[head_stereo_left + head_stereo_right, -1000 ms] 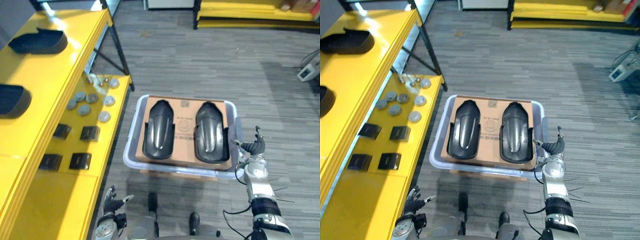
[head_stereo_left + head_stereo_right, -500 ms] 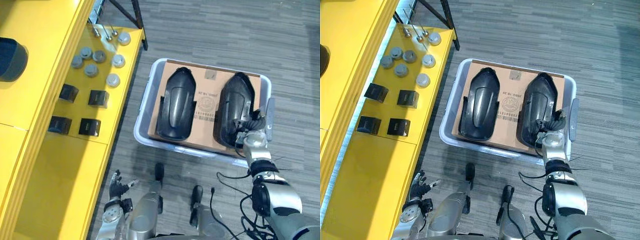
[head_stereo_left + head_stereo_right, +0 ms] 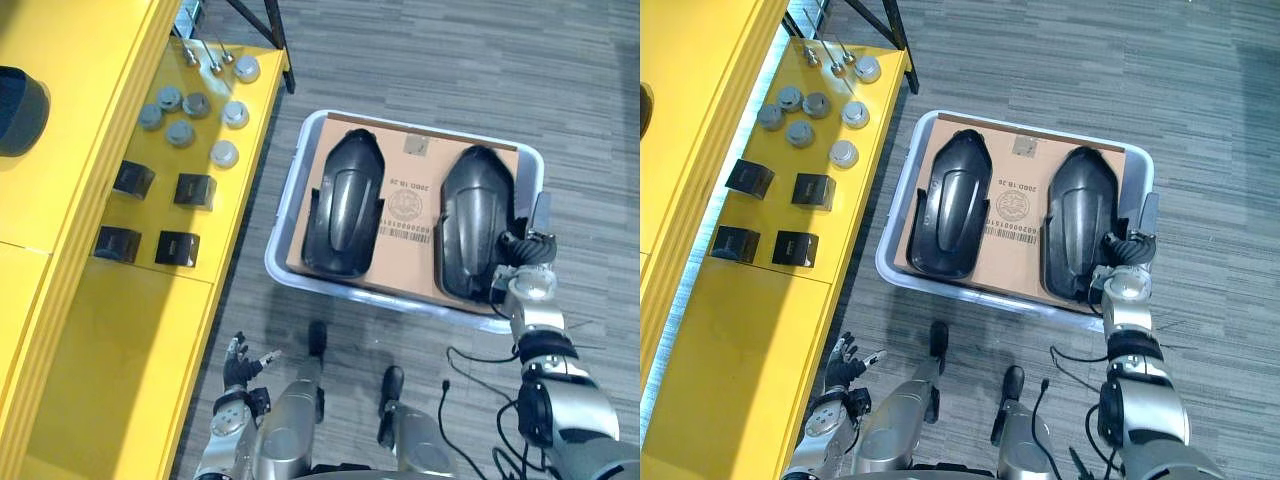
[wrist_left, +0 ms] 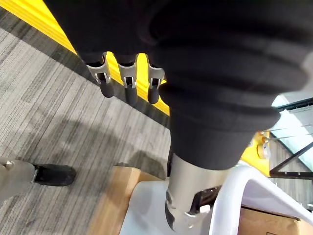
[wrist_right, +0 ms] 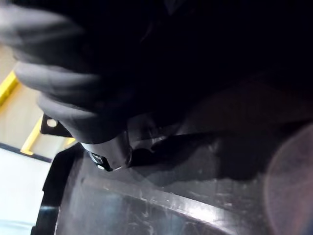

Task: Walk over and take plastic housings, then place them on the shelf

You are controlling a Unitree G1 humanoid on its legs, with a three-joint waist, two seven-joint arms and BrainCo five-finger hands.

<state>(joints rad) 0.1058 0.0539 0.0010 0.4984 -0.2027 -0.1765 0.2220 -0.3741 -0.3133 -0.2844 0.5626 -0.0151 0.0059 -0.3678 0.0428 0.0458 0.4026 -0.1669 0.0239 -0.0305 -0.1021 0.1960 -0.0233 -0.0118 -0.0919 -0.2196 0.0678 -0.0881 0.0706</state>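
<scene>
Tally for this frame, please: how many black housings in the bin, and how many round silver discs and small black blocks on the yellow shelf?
Black housings in the bin: 2
Round silver discs on the yellow shelf: 7
Small black blocks: 4
Total: 13

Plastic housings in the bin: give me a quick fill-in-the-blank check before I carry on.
The left housing and right housing lie on a sheet of ____ in the bin.
The right robot hand is at the ____ housing's near end.
The shelf beside the bin is coloured ____.
Missing: cardboard; right; yellow.
</scene>
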